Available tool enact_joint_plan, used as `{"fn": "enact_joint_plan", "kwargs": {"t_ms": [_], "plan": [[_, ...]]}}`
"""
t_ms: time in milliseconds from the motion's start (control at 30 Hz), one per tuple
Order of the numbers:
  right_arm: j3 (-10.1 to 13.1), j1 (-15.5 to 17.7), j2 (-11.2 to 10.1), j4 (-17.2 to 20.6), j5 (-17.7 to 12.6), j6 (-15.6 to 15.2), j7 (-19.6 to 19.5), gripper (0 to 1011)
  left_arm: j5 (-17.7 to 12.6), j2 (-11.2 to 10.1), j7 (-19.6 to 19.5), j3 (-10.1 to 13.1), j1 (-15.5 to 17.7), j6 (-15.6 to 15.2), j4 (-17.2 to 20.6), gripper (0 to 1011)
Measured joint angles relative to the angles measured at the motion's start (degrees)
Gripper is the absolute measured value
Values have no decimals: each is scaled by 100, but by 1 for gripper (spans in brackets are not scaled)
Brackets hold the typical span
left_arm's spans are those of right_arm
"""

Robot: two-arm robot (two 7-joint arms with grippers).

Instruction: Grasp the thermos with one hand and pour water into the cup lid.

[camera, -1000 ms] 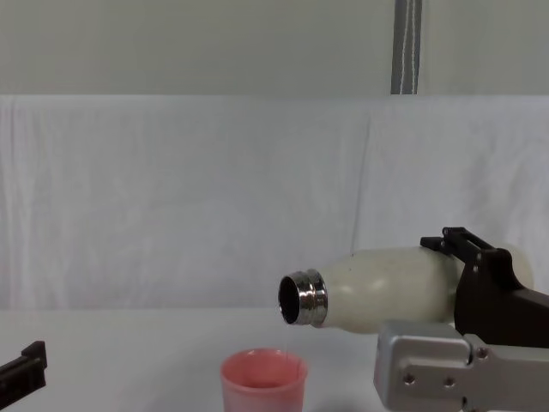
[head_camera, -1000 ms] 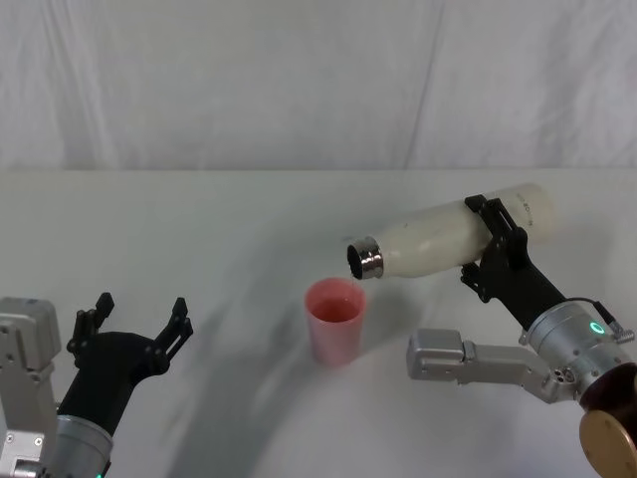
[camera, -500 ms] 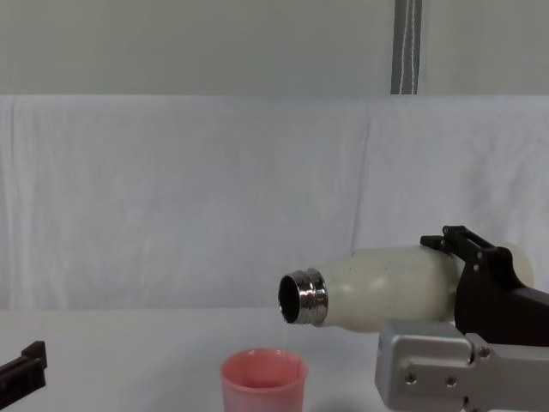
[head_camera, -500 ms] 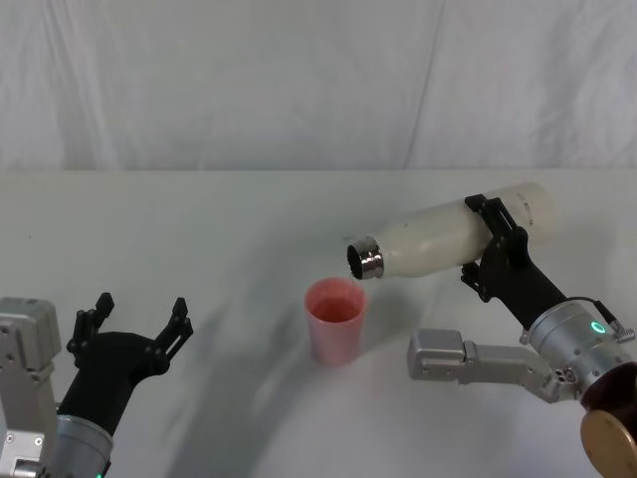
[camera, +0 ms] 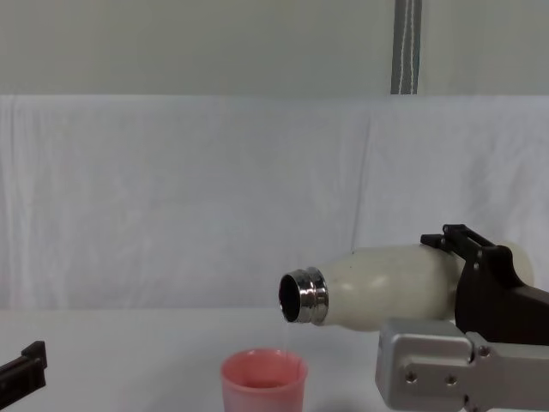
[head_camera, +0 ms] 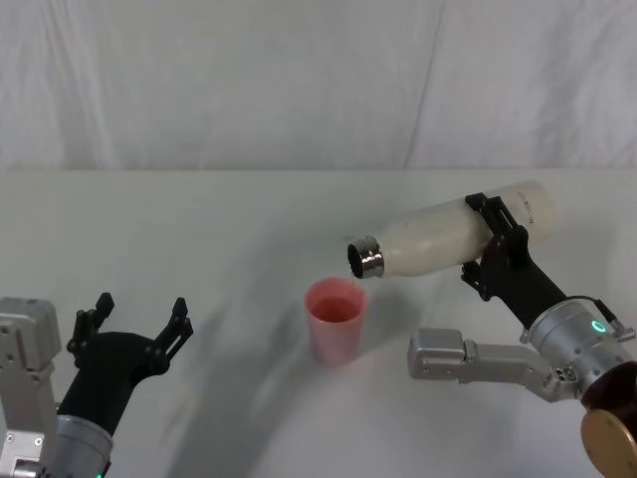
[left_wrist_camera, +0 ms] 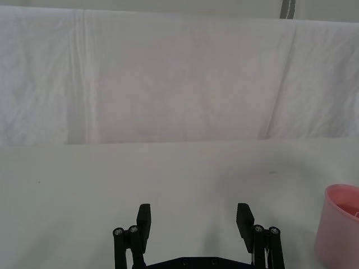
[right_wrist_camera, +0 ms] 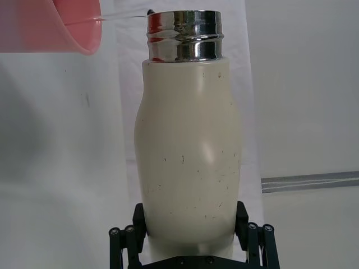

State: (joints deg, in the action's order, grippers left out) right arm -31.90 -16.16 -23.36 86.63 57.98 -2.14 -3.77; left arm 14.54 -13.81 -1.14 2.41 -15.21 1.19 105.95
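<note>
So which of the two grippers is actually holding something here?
The right gripper: it is clamped round the tilted thermos above the cup lid. The left gripper sits open near the table's left, holding nothing.

Bright even light, soft faint shadows, glint on steel neck (right_wrist_camera: 185, 35)

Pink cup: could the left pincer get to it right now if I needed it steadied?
Probably yes. The left pincer sits open, with bare table between it and the cup lid; only the tilted thermos overhangs its rim.
</note>
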Motion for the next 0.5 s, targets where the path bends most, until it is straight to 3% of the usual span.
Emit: {"fn": "enact_joint_plan", "kwargs": {"t_ms": [500], "plan": [[-5, -6, 0, -19, -1, 16, -20, 950, 0, 0, 0, 0, 0, 0, 0, 1001]]}}
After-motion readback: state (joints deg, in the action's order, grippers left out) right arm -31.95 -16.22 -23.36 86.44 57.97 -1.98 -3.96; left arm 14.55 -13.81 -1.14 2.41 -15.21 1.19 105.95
